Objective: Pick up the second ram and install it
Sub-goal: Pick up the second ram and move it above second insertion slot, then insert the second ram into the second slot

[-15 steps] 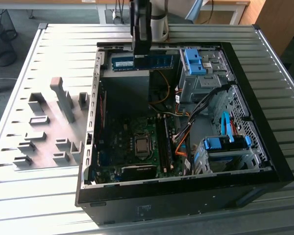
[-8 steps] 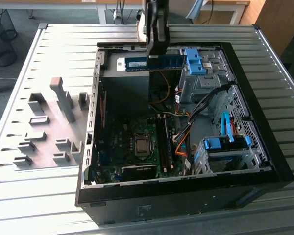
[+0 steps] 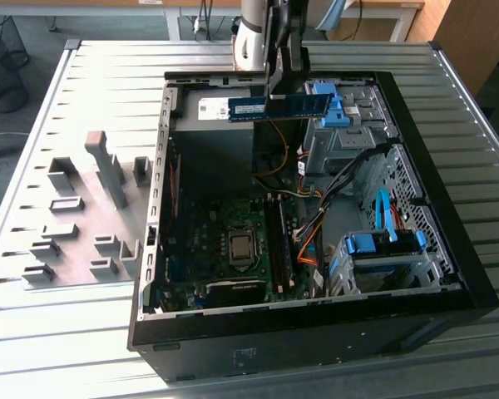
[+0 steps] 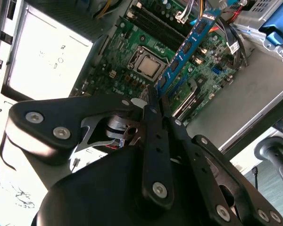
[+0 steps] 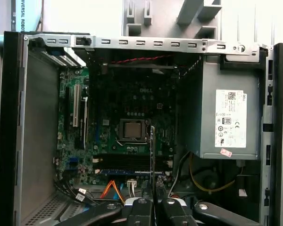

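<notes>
The second ram (image 3: 279,106), a thin blue board with dark chips, hangs level above the back of the open black computer case (image 3: 316,332). My gripper (image 3: 284,93) is shut on its upper edge from above. In the second wrist view the ram (image 4: 188,47) runs out from the gripper (image 4: 156,101) over the motherboard (image 4: 127,61). The first wrist view shows the ram (image 5: 152,150) edge-on, above the gripper (image 5: 153,201), crossing the long memory slots (image 5: 127,165). The ram is well above the board and touches nothing else.
Grey fixture blocks (image 3: 75,224) stand on the table at the exterior view's left. Inside the case are the processor socket (image 3: 241,247), orange cables (image 3: 308,241), blue drive cages (image 3: 382,245) and a grey power supply (image 5: 226,117).
</notes>
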### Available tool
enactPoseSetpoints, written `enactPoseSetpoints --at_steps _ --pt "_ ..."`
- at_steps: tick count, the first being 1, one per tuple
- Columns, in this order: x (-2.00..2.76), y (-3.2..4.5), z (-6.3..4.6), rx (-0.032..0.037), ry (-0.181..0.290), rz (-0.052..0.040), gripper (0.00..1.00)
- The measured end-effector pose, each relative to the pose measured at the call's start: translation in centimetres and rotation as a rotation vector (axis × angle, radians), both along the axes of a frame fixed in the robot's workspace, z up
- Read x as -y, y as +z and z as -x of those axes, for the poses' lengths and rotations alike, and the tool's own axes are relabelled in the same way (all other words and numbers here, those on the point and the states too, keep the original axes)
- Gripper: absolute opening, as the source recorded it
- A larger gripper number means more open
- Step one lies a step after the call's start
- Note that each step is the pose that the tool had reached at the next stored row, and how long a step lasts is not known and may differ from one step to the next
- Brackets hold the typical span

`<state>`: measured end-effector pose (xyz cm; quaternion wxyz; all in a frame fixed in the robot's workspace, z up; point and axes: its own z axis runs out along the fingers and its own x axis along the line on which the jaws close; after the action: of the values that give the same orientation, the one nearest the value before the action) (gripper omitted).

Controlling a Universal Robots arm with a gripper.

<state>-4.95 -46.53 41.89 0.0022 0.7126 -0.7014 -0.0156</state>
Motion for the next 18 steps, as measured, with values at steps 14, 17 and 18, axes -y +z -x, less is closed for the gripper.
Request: enactPoseSetpoints --at_steps 14,17,18 --pt "0.00 -0.01 -0.33 -0.0001 0.000 0.0001 0.14" --pt "0.00 -0.01 -0.35 0.0000 0.000 0.0001 0.14" --pt "0.00 -0.01 -0.36 -0.0001 0.000 0.0001 0.14"
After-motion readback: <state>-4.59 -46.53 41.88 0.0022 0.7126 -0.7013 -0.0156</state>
